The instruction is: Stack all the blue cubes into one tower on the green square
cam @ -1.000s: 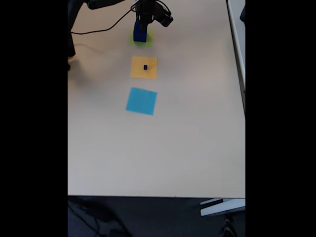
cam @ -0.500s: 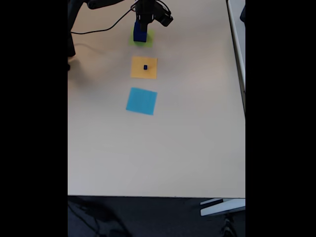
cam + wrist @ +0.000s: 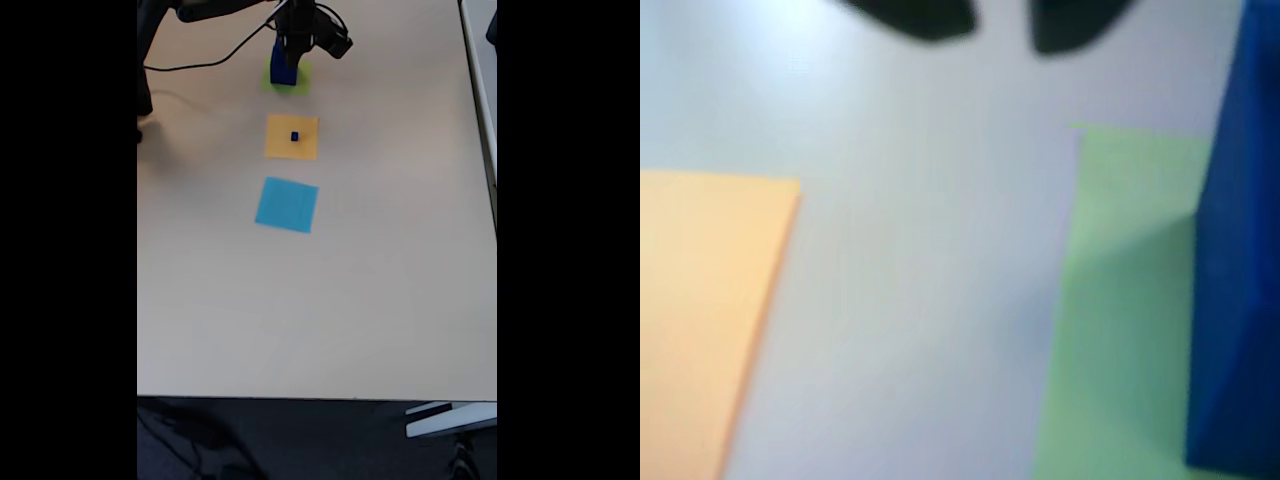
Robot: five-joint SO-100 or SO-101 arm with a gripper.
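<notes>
In the fixed view a stack of blue cubes [image 3: 283, 64] stands on the green square [image 3: 300, 78] at the table's far end. My gripper [image 3: 288, 42] hangs low beside the stack, too small and dark to show how its jaws stand. A tiny blue cube [image 3: 295, 136] sits alone on the orange square [image 3: 292, 145]. The wrist view is blurred: a tall blue cube face [image 3: 1240, 260] fills the right edge, resting on the green square [image 3: 1120, 320], and the orange square [image 3: 700, 320] lies at the left.
A light-blue square [image 3: 287, 204] lies nearer the camera, in line with the other two. A black cable [image 3: 200, 62] and the dark arm base [image 3: 146, 70] sit at the far left. Two blurred dark shapes [image 3: 915, 15] show at the wrist view's top edge.
The arm's head beside the stack has shifted very slightly. The stack, the tiny cube and the squares have not moved.
</notes>
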